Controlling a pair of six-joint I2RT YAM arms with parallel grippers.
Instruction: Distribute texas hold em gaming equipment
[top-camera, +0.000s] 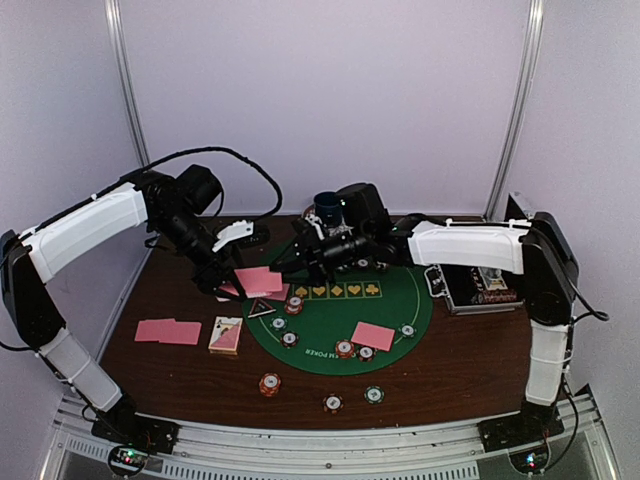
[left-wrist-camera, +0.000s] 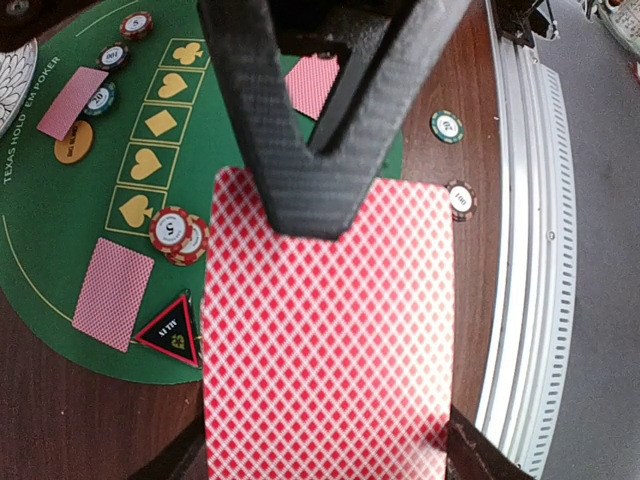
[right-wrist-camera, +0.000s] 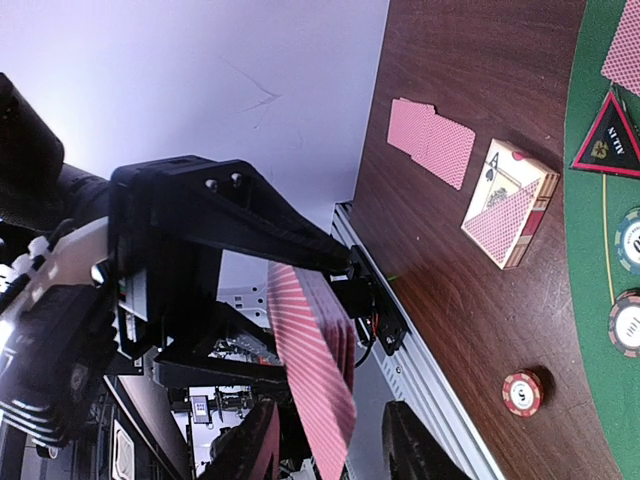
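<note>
Pink-backed playing cards (top-camera: 258, 280) sat as a thin stack clamped in the left gripper (top-camera: 230, 286), above the left half of the counter (top-camera: 170, 375), over the left rim of the green mat (top-camera: 330, 320); in the left wrist view one black finger (left-wrist-camera: 300, 150) of the right gripper reached in front of the top card's back. Facing it from the right, the right gripper (top-camera: 292, 262) had its fingers (right-wrist-camera: 250, 450) apart, one on either side of the stack's edge; whether they touched it could not be told. Two loose cards (top-camera: 168, 331) lay near the left edge, a card box (top-camera: 226, 335) just beside them; the triangle marker (top-camera: 262, 309) lay on the mat's left rim; an orange chip (top-camera: 269, 383) lay on bare wood toward the near edge.
</note>
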